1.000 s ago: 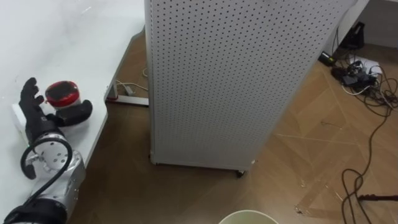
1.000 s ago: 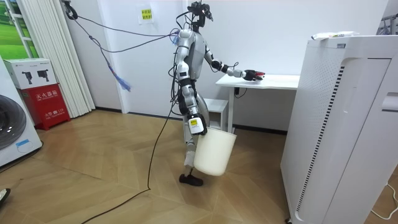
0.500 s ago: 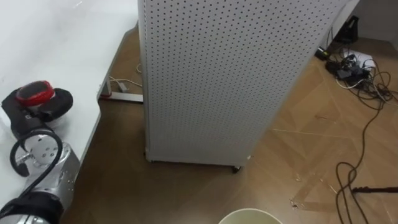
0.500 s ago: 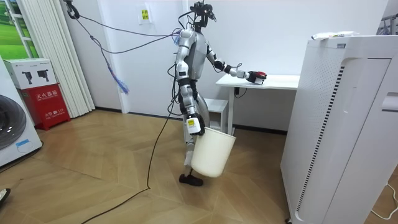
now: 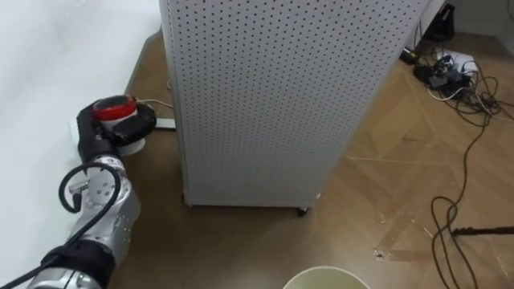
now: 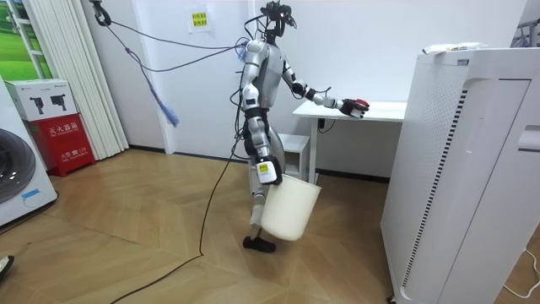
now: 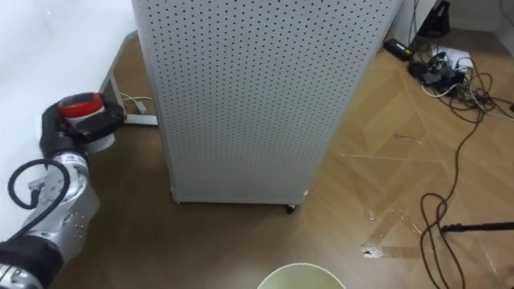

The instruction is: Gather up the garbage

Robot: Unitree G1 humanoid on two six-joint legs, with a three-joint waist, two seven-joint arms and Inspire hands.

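Red-lidded cup (image 5: 115, 109) inside left robot hand (image 5: 90, 136)

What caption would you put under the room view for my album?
Robot's left hand holds a red-lidded cup by the white table.

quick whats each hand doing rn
Left hand: shut on the red-lidded round container.
Right hand: shut on rim of white plastic bucket, holding it.

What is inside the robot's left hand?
The left hand is shut round a small container with a red lid. The hand covers most of its white body, and the closed lid hides whatever is inside.
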